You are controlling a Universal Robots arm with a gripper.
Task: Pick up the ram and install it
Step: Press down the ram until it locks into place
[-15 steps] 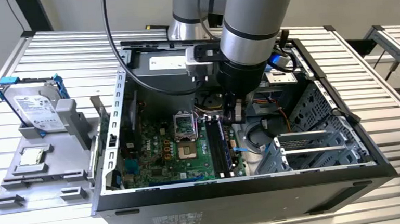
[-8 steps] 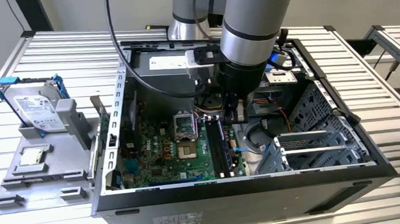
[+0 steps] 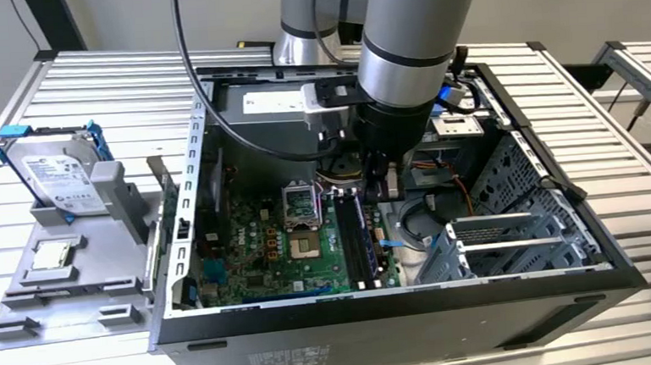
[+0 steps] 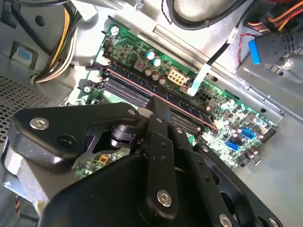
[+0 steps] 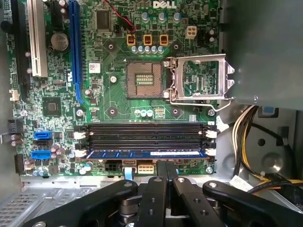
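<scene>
Gripper hovers just above the ram, fingers together and holding nothing; the stick sits in the nearest slot, installation apparently at the seating stage.

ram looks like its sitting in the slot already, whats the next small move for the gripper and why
Probably a short straight press down on the ram. In the first wrist view it lies along the memory slot nearest the gripper, whose closed fingertips sit right at its edge, and I can't tell whether the white end latches have snapped in.
</scene>
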